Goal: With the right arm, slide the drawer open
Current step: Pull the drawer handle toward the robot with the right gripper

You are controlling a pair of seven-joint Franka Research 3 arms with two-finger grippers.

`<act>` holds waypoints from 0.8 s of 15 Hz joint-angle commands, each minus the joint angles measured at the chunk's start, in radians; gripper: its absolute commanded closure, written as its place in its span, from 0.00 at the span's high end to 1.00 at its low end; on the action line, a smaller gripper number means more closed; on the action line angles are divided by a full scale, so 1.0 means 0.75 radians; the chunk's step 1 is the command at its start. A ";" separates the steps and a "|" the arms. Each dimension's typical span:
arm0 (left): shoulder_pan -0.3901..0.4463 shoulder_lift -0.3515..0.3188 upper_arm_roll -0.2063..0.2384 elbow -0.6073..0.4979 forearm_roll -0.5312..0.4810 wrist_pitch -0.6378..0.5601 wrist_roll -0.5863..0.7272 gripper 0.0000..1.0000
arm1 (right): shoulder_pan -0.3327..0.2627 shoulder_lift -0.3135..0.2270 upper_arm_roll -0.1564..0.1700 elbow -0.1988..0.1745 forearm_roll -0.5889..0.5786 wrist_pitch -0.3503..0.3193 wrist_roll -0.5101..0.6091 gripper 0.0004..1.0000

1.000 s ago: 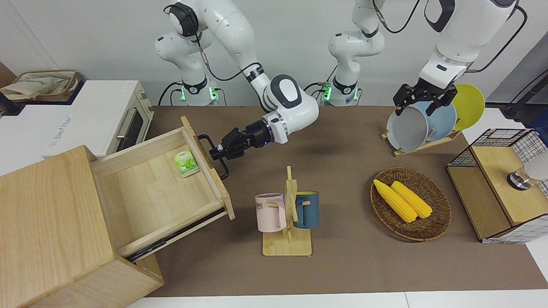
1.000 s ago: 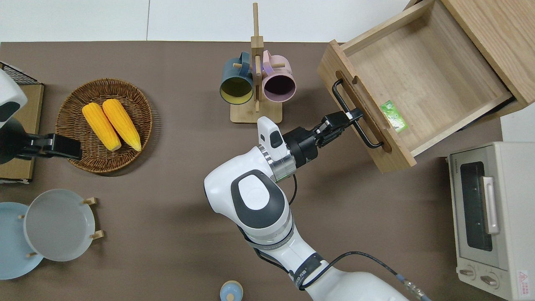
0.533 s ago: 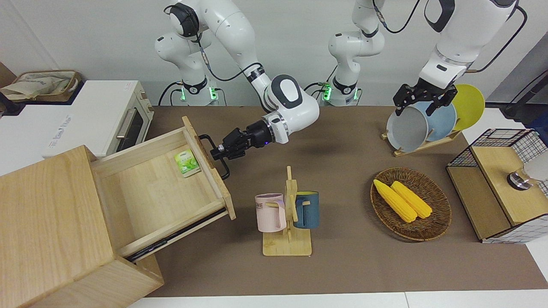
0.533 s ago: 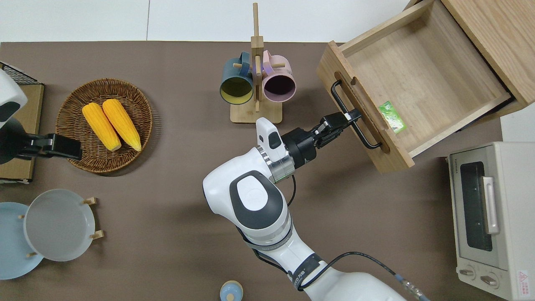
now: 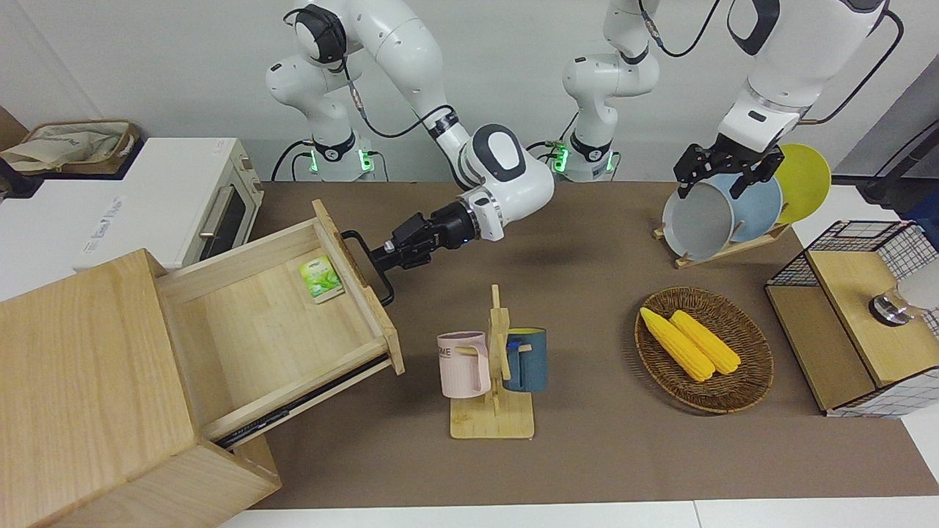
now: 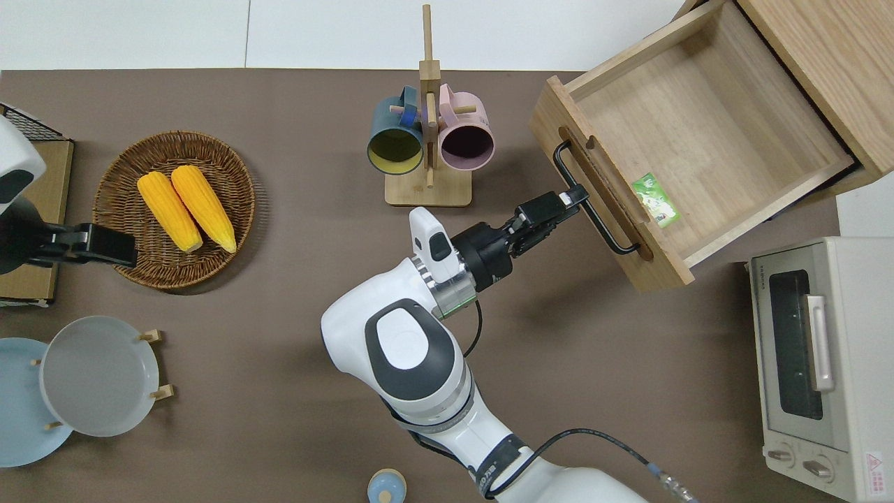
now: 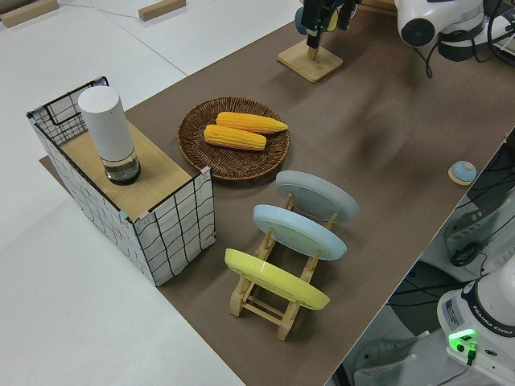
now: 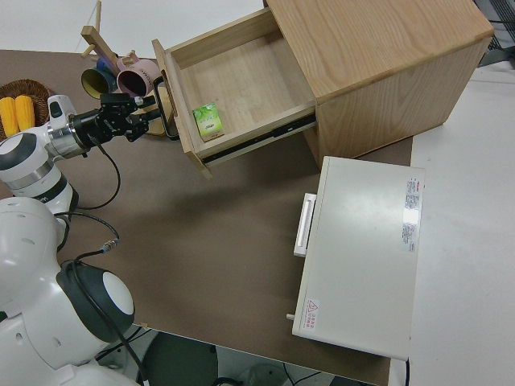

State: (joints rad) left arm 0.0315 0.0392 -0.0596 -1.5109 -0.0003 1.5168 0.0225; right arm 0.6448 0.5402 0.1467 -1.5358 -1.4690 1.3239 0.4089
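The drawer (image 5: 257, 330) stands pulled far out of the light-wood box (image 5: 81, 396), toward the middle of the table. A small green packet (image 5: 320, 279) lies inside, close to its front board. My right gripper (image 5: 381, 257) is level with the black bar handle (image 5: 364, 257), its fingertips right at the bar and seemingly open. The overhead view shows the gripper (image 6: 574, 198) at the middle of the handle (image 6: 597, 216). The right side view shows the gripper (image 8: 149, 121) and the drawer (image 8: 241, 88) too. My left arm is parked, its gripper (image 5: 722, 172) open.
A wooden mug rack (image 5: 491, 367) with a pink and a blue mug stands just past the drawer's front corner. A white toaster oven (image 5: 169, 202) sits beside the box, nearer to the robots. A corn basket (image 5: 704, 348), plate rack (image 5: 722, 213) and wire-mesh box (image 5: 858, 315) are toward the left arm's end.
My right gripper has let go of the handle and drawn back a little toward the table's middle. The drawer has barely shifted. The left arm has not moved.
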 commanded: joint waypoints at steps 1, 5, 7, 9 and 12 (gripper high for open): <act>0.005 0.015 -0.009 0.035 0.023 -0.026 0.013 0.99 | 0.030 0.016 -0.001 0.049 -0.003 -0.049 0.017 0.99; 0.005 0.015 -0.009 0.035 0.023 -0.026 0.013 0.99 | 0.046 0.018 0.005 0.062 0.022 -0.055 0.058 0.99; 0.005 0.015 -0.009 0.033 0.023 -0.026 0.013 0.99 | 0.048 0.018 0.007 0.064 0.026 -0.068 0.087 0.99; 0.005 0.015 -0.009 0.035 0.023 -0.026 0.013 0.99 | 0.048 0.016 0.013 0.118 0.152 -0.072 0.146 0.99; 0.005 0.015 -0.009 0.033 0.023 -0.026 0.013 0.99 | 0.044 0.000 0.054 0.237 0.428 -0.070 0.242 0.99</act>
State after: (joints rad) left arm 0.0315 0.0392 -0.0596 -1.5109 -0.0003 1.5168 0.0225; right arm 0.6782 0.5393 0.1580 -1.4429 -1.2886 1.2937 0.5367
